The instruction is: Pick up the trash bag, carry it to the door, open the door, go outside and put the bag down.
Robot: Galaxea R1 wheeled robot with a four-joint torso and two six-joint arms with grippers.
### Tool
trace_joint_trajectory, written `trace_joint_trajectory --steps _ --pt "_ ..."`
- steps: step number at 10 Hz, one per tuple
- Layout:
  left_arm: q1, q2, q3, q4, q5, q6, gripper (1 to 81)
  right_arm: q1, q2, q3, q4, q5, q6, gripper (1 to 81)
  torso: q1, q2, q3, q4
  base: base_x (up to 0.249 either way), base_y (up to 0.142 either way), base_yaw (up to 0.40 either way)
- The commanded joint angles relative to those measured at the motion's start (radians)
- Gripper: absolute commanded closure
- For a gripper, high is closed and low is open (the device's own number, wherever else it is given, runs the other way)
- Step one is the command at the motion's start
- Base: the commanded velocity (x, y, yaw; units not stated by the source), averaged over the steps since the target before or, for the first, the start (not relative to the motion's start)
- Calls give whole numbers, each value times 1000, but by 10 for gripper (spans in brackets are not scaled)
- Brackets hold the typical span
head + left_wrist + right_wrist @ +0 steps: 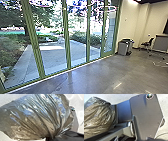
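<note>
Trash bag (31, 119) next to robot's base plate (145, 112), folds drawn tight to neck, prob. so wt hangs from there & bag rides close thru doorway. L & R gripper state: can't tell. Green-framed glass panels (66, 37) block way to paving (53, 56); which one opens, unclear. Bin (122, 48) & chair (147, 44) off to R, prob. no obstacle.

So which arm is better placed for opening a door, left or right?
Probably the right. The trash bag looms large at the left wrist, its folds drawn together there, so that arm looks busier. But the green-framed glass front stretches to the robot's left, so turning may help.
</note>
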Motion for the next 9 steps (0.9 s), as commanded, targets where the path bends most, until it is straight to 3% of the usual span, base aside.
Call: trace_joint_trajectory --steps 1,9 --pt "-60 1 -4 6 60 4 811 45 3 4 -7 -58 -4 10 0 0 0 0 0 0 -281" --pt "-60 0 -4 6 60 3 811 43 3 4 -7 -58 -4 10 0 0 0 0 0 0 -231"
